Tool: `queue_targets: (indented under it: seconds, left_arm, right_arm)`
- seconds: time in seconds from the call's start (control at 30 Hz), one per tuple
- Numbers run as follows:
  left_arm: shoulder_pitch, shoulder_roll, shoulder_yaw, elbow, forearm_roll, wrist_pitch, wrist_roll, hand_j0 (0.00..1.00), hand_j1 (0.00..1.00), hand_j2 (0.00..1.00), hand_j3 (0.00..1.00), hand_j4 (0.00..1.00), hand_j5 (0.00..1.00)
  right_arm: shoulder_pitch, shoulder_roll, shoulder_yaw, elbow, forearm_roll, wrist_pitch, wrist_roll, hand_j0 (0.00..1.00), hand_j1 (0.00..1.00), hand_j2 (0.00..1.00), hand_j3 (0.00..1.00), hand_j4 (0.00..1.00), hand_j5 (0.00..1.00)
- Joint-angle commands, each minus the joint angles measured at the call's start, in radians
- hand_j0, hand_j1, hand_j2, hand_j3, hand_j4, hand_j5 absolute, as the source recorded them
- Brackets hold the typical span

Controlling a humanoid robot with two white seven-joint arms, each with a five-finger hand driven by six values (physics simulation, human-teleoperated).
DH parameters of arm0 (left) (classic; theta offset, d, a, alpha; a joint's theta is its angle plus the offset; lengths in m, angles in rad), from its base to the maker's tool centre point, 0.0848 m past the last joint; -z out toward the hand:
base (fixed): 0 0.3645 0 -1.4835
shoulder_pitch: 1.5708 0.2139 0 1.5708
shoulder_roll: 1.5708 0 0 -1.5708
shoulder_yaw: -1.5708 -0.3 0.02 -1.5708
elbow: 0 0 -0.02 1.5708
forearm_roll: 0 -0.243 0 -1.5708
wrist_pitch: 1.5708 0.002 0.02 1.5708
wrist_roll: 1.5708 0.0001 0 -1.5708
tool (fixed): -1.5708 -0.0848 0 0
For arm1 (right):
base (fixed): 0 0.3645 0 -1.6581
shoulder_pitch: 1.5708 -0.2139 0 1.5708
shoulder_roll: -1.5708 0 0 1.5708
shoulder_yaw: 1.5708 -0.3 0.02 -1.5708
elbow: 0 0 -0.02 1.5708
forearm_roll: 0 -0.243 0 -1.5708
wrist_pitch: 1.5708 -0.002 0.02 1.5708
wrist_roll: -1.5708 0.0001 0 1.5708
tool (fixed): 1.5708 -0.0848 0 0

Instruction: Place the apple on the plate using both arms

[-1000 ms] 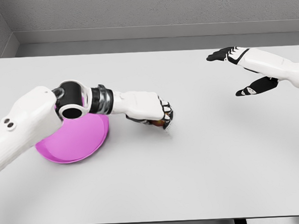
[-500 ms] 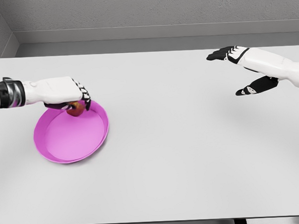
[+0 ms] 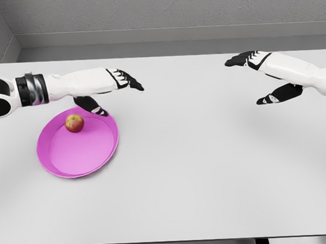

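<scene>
The apple point(image 3: 74, 123) lies free at the far edge of the plate point(image 3: 102, 157). The left hand point(image 3: 110, 84) hovers just above, fingers spread wide; the right hand point(image 3: 264, 77), far right, is likewise wide. A knock from the withdrawing thumb could roll the apple out.

Tabletop point(image 3: 197, 169) bare through centre and front; a hand passes freely there. Left side blocked low by pink plate point(image 3: 94, 157) with apple point(image 3: 74, 123) in its far part. Left hand point(image 3: 108, 86) spread above plate's far rim. Right hand point(image 3: 261, 74) spread, far right.
</scene>
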Motion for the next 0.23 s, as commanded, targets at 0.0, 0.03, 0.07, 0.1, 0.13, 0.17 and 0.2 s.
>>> queue_targets:
  seconds: [0.0, 0.03, 0.07, 0.1, 0.13, 0.17, 0.2]
  left_arm:
    - [-0.003, -0.054, 0.045, 0.108, 0.025, 0.002, 0.001, 1.0, 1.0, 1.0, 1.0, 1.0, 1.0]
    - [-0.009, -0.066, 0.054, 0.144, 0.025, 0.002, 0.001, 1.0, 1.0, 1.0, 1.0, 1.0, 1.0]
    - [-0.018, -0.071, 0.054, 0.189, 0.025, 0.002, 0.001, 1.0, 1.0, 1.0, 1.0, 1.0, 1.0]
    - [-0.02, -0.08, 0.054, 0.22, 0.025, 0.002, 0.001, 1.0, 1.0, 1.0, 1.0, 1.0, 1.0]
    - [-0.021, -0.083, 0.056, 0.235, 0.025, 0.002, 0.001, 1.0, 1.0, 1.0, 1.0, 1.0, 1.0]
    - [-0.021, -0.083, 0.057, 0.238, 0.025, 0.002, 0.001, 1.0, 1.0, 1.0, 1.0, 1.0, 1.0]
    - [-0.021, -0.083, 0.057, 0.238, 0.025, 0.002, 0.001, 1.0, 1.0, 1.0, 1.0, 1.0, 1.0]
  right_arm:
    - [0.0, -0.001, 0.0, 0.0, -0.008, 0.003, -0.001, 1.0, 1.0, 1.0, 1.0, 1.0, 1.0]
    - [0.0, -0.001, 0.0, 0.0, -0.008, 0.003, -0.001, 1.0, 1.0, 1.0, 1.0, 1.0, 1.0]
    - [0.0, -0.001, 0.004, 0.0, -0.008, 0.003, -0.001, 1.0, 1.0, 1.0, 1.0, 1.0, 1.0]
    - [0.0, -0.001, 0.011, 0.0, -0.008, 0.003, -0.001, 1.0, 1.0, 1.0, 1.0, 1.0, 1.0]
    - [-0.002, -0.001, 0.012, 0.0, -0.008, 0.003, -0.001, 1.0, 1.0, 1.0, 1.0, 1.0, 1.0]
    - [-0.002, -0.001, 0.012, 0.0, -0.008, 0.003, -0.001, 1.0, 1.0, 1.0, 1.0, 1.0, 1.0]
    - [-0.002, -0.002, 0.012, 0.0, -0.008, 0.003, -0.001, 1.0, 1.0, 1.0, 1.0, 1.0, 1.0]
